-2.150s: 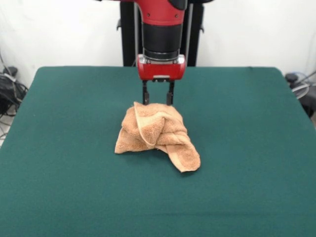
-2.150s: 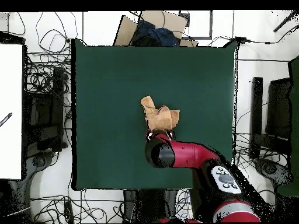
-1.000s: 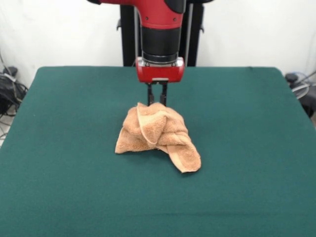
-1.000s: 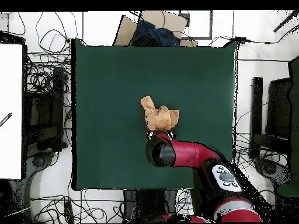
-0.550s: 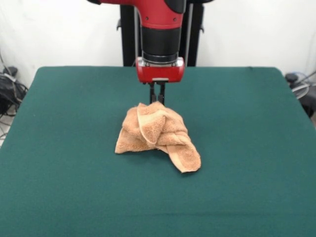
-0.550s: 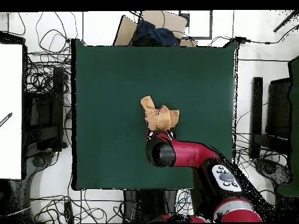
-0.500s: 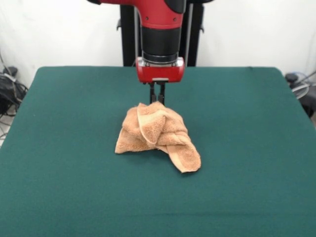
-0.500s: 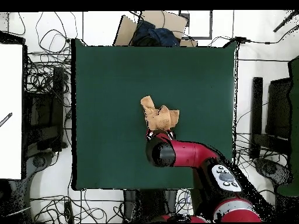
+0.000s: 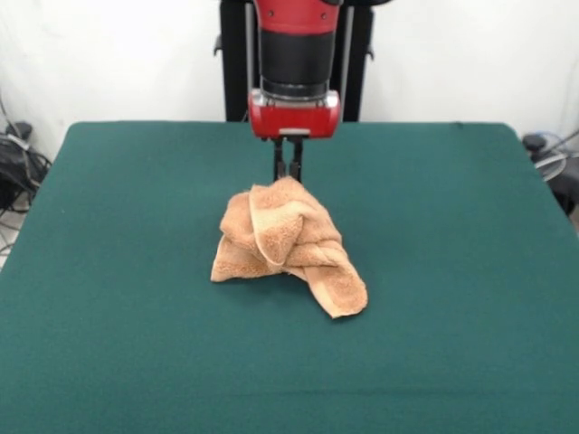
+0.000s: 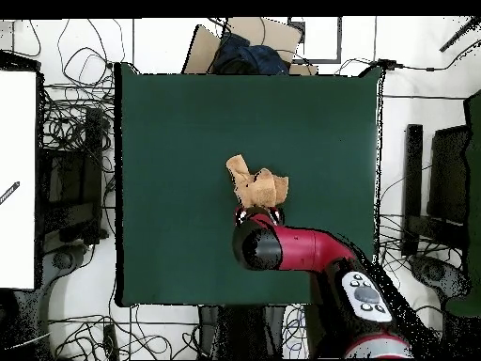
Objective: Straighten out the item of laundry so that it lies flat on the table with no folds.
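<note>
Pincer [image 9: 289, 177] clamped on the crumpled towel [image 9: 288, 244]'s top fold — lifting step, apparently — next needing a raise to unfurl it over the desk [image 9: 109, 316].

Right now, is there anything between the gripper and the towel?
Nothing: in the front view the gripper is closed on the top fold of the crumpled towel, pinching it directly. Around them only bare green table shows.
</note>
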Controlling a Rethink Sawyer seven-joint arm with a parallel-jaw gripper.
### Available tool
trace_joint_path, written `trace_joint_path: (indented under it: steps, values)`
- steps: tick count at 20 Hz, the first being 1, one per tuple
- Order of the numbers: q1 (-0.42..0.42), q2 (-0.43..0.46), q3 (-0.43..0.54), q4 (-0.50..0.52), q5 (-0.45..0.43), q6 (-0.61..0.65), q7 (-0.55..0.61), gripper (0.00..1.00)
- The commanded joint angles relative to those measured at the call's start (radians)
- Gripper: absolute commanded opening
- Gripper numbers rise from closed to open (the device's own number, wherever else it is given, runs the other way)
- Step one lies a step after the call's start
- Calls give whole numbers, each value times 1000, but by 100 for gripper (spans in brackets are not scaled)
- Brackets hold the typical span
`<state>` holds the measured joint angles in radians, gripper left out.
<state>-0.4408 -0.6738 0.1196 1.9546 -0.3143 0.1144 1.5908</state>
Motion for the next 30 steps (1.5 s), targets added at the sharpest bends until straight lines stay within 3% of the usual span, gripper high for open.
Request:
trace_joint_path:
  steps: [1, 13, 23, 30]
  values:
    - [15, -110, 49, 87, 63, 109, 160, 0]
    - [0, -80, 62, 130, 73, 19, 187, 0]
    - [68, -307, 5, 229, 142, 171, 201, 0]
    - [79, -357, 6, 241, 190, 247, 174, 0]
